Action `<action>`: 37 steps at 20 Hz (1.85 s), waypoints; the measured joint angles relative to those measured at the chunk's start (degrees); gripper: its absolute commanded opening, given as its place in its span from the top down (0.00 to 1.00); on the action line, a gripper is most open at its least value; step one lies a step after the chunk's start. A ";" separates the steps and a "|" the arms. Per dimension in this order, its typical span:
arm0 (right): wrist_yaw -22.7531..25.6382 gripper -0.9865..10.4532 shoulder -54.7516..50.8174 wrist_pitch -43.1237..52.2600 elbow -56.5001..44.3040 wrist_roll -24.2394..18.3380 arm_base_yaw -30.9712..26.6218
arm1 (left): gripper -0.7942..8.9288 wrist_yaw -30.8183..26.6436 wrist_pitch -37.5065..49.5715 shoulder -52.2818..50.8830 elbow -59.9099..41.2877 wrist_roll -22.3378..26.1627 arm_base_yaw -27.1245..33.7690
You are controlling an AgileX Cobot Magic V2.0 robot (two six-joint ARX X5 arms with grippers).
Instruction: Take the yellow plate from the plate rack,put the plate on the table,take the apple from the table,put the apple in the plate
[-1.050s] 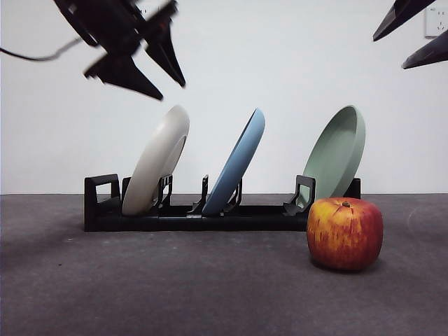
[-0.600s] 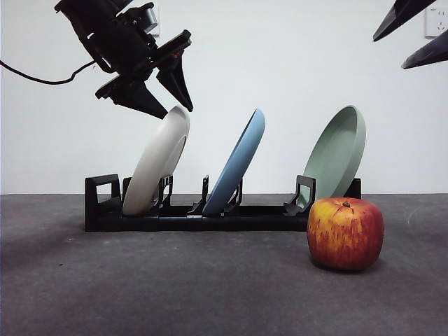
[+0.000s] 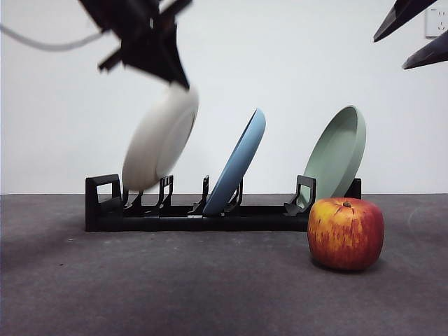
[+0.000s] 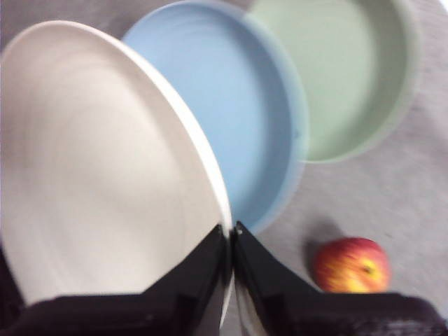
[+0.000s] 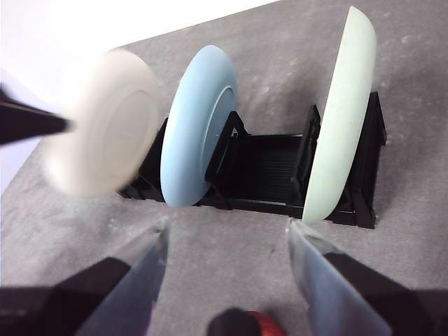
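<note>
Plate rack [image 3: 203,208]: set on the dark grey surface [image 3: 175,287].

Yellow plate [image 3: 159,137]: held just above the rack's end slot, clear of the prongs; its upper rim is clamped by the left hand [image 4: 231,241].

Light blue plate [image 3: 238,162] and sage green plate [image 3: 337,152]: seated tilted in the rack.

Apple [image 3: 346,232]: placed on the surface just in front of the rack's green-plate end.

Right hand [image 5: 227,234]: held high above the apple, jaws spread, nothing gripped.
</note>
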 measured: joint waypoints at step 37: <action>0.02 0.67 0.00 0.00 0.00 0.00 -0.04 | 0.93 -34.64 6.75 -1.16 -32.06 0.55 -37.57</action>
